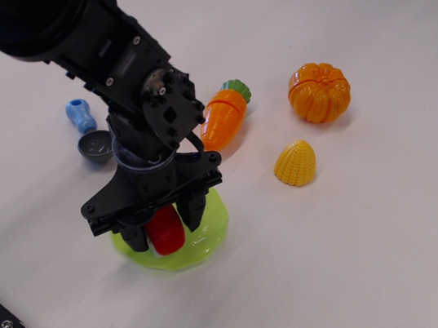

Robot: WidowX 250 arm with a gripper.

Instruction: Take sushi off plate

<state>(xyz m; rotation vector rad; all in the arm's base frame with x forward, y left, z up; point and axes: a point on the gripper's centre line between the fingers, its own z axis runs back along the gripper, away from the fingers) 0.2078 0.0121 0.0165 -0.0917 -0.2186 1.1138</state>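
Note:
The sushi (166, 231), red top over a white base, lies on the lime-green plate (212, 224) at the lower middle of the table. My black gripper (166, 225) comes down from above, with one finger on each side of the sushi. The jaws are closed against it. The sushi still rests on the plate, and the arm hides the plate's left part and most of the sushi's white base.
An orange toy carrot (224, 120) lies just behind the plate. A yellow corn piece (296, 162) and an orange pumpkin (320, 92) stand to the right. A small dark grey bowl (94, 146) and a blue toy (80, 115) sit to the left. The table's front edge is near the bottom left.

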